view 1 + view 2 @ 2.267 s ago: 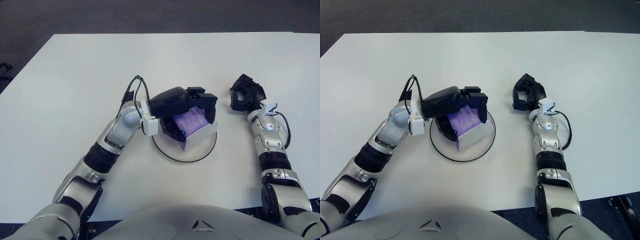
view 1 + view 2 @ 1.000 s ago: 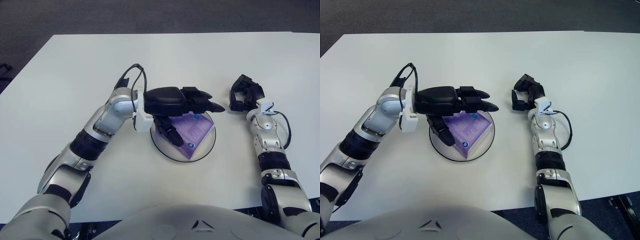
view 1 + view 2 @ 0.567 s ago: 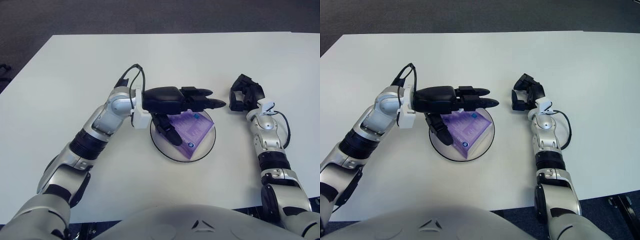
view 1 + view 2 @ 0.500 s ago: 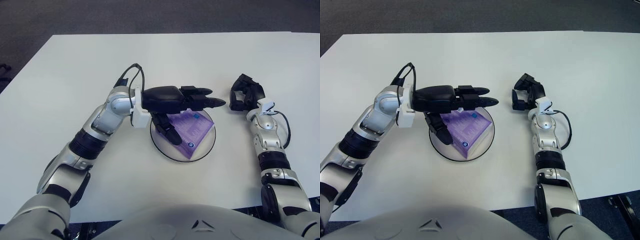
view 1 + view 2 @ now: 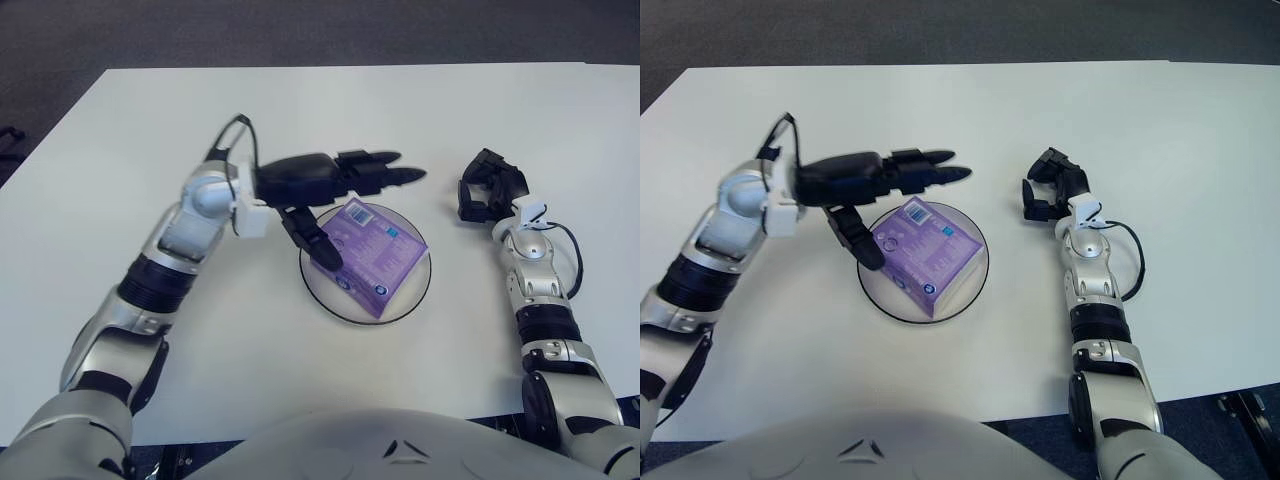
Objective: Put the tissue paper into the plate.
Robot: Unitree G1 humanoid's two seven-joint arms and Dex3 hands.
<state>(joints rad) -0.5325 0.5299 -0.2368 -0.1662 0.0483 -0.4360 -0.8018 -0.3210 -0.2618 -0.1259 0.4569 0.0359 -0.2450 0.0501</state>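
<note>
A purple tissue pack (image 5: 371, 254) lies flat in the round clear plate (image 5: 415, 292) at the table's centre. My left hand (image 5: 350, 195) is open, fingers stretched out, above the plate's far left edge and clear of the pack; it holds nothing. My right hand (image 5: 487, 190) rests on the table to the right of the plate, its fingers curled and empty.
The white table (image 5: 150, 130) stretches wide around the plate. Dark floor lies beyond its far edge (image 5: 330, 67).
My left hand has let go of the tissue pack, which now lies in the plate, and has drawn back up and to the left. The right hand has not moved.
</note>
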